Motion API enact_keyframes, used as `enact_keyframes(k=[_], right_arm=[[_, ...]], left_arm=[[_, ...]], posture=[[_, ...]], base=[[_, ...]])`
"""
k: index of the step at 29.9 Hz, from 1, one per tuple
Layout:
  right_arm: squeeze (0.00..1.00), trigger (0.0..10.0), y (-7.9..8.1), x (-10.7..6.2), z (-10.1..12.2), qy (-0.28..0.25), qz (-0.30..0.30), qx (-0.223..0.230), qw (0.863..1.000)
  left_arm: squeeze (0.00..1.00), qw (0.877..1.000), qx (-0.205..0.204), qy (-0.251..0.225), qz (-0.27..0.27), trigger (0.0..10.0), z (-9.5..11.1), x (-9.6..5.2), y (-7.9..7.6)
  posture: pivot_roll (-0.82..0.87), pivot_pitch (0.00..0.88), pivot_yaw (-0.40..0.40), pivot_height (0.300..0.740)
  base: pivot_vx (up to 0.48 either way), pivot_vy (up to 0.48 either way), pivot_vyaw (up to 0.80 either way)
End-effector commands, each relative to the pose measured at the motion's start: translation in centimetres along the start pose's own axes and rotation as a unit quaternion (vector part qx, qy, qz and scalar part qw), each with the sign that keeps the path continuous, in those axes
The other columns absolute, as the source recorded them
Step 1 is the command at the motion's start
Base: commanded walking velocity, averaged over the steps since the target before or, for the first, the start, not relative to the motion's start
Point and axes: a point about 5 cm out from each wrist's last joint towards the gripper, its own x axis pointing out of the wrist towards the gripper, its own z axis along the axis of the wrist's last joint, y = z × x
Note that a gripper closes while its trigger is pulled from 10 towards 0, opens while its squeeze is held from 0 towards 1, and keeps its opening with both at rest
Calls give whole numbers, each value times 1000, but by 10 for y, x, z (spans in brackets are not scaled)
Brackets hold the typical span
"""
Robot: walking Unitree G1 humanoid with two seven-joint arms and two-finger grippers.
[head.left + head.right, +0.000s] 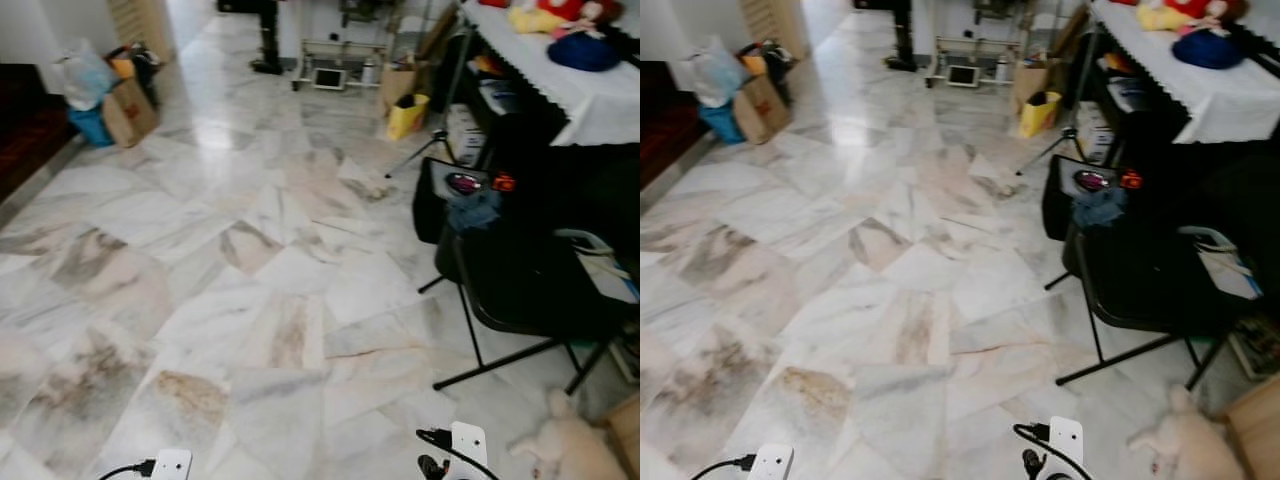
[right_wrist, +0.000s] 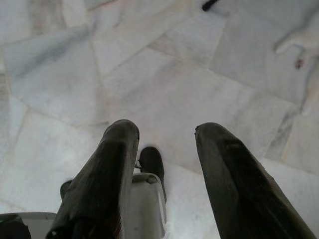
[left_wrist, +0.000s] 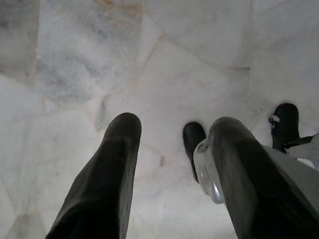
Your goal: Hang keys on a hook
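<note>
1. Grippers: 2, both hanging low over the marble floor (image 1: 250, 300). The left gripper (image 3: 174, 124) has its 2 black fingers (image 3: 119, 149) spread wide w/ nothing between them. The right gripper (image 2: 167, 129) is the same: wide apart and holding nothing.
2. Robot's feet: 2 black toes (image 3: 193, 144) on the floor below the left gripper.
3. Keys and hook: can't tell where they are. 2 small bits, a pinkish one (image 1: 464, 183) and a red one (image 1: 503, 183), lie on top of a dark bag (image 1: 440, 200) at the right side of the floor. They're too small to say if they're keys, so no long axis or pointing direction can be given.
4. Chairs: 1 black folding chair (image 1: 520, 290), just beside that bag on the near side.
5. Tables: 1, w/ a white cloth (image 1: 590, 95), at the far right. On it are a blue soft thing (image 1: 583, 50) and a yellow one (image 1: 530, 18).
6. Containers at the floor's far left edge: 1 brown paper bag (image 1: 128, 110), 1 blue bin (image 1: 92, 125) and 1 white plastic bag (image 1: 82, 75), bunched together; contents unclear.
7. 1 yellow bag (image 1: 407, 115) by the table's far end, open top, contents unclear.
8. 1 white furry shape (image 1: 565, 445) on the floor at the near right corner, next to the chair legs.
</note>
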Motion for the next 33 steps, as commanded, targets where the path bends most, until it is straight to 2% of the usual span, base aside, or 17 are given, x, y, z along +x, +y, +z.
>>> enact_keyframes(k=[1,33], right_arm=[[0,10000,-2,0,0,4,-6,-2,1000],[0,10000,-4,0,0,5,-7,-3,1000]], left_arm=[[0,1000,-5,7,-4,10000,-3,0,-1],[0,1000,-5,14,-7,10000,-9,-2,3]], posture=[[134,0,-48,740],[120,0,-51,740]], base=[[0,0,-788],[0,0,-788]])
